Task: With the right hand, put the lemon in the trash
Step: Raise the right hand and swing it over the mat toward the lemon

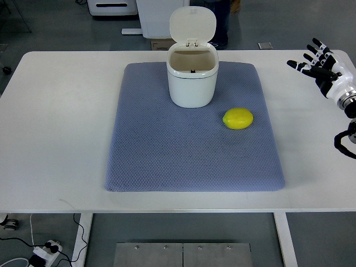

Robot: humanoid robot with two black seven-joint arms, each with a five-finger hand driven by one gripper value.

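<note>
A yellow lemon (pixel 238 118) lies on the blue-grey mat (pixel 167 161), just right of and slightly nearer than the white trash bin (pixel 192 83). The bin stands at the mat's far middle with its lid (pixel 192 23) flipped up and its inside showing nothing. My right hand (pixel 318 62) hovers over the table's far right corner, fingers spread and holding nothing, well to the right of the lemon. The left arm does not show.
The mat covers the middle of a white table (pixel 55 122). Beyond the far edge stand white equipment (pixel 111 6) and a cardboard box (pixel 161 44). Cables and a power strip (pixel 41 253) lie on the floor at the lower left.
</note>
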